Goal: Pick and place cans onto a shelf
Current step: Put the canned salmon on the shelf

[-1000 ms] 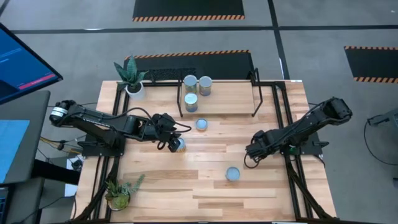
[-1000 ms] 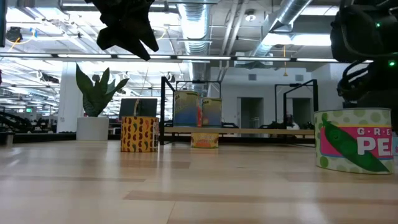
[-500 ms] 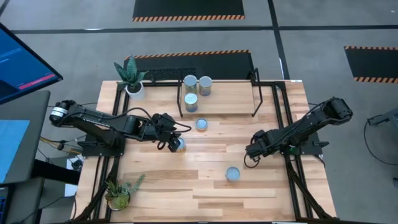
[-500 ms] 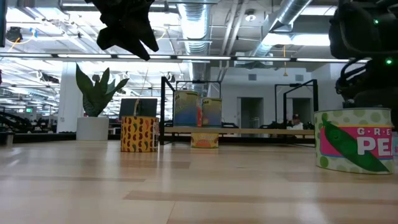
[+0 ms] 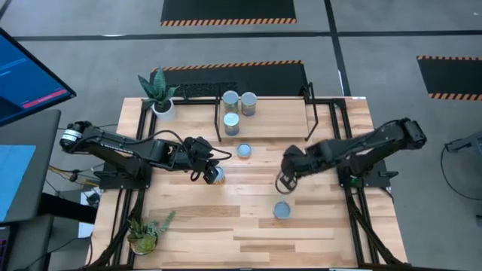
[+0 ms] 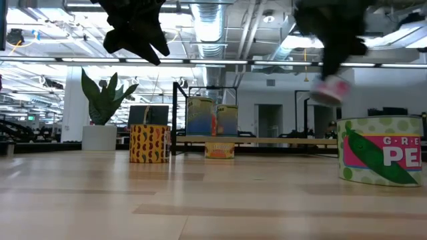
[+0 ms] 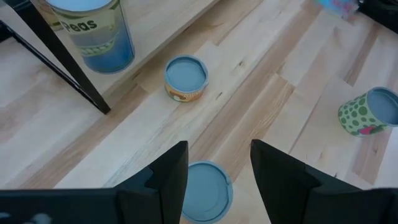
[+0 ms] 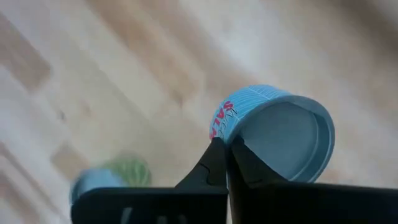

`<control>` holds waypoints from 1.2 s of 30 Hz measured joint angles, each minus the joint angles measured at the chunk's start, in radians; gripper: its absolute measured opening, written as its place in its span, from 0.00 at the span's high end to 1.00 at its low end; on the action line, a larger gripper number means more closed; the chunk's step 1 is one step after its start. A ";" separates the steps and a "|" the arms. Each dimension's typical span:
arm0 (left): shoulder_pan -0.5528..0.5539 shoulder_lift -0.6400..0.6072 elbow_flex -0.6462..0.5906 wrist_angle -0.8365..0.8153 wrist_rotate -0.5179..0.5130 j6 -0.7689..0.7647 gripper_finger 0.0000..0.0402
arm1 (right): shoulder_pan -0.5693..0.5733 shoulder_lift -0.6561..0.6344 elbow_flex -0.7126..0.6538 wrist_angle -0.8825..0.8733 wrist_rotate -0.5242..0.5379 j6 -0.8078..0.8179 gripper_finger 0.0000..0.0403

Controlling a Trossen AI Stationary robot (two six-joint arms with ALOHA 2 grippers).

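Right tool [image 5: 285,181] swung inward, shut.

The shelf [image 5: 286,120] looks bare right of its three cans [image 5: 239,103]; one low can [image 5: 243,150] stands before it

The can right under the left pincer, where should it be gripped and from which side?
Grip the can by the thin raised rim at its top, coming straight down from above. It stands upright with its round lid facing up, so the rim offers a hold. The open left pincer hangs over it, and the can shows between its two fingers.
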 joint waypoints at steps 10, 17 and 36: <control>0.000 0.000 0.000 0.000 0.001 -0.013 0.59 | -0.395 -0.001 0.203 0.014 0.052 -0.530 0.99; 0.000 0.000 0.000 0.001 0.001 -0.015 0.59 | -0.674 0.091 0.232 0.017 -0.049 -0.945 0.99; 0.001 0.000 0.000 0.001 -0.045 -0.053 0.59 | -0.927 0.428 0.230 0.110 -0.048 -1.185 0.99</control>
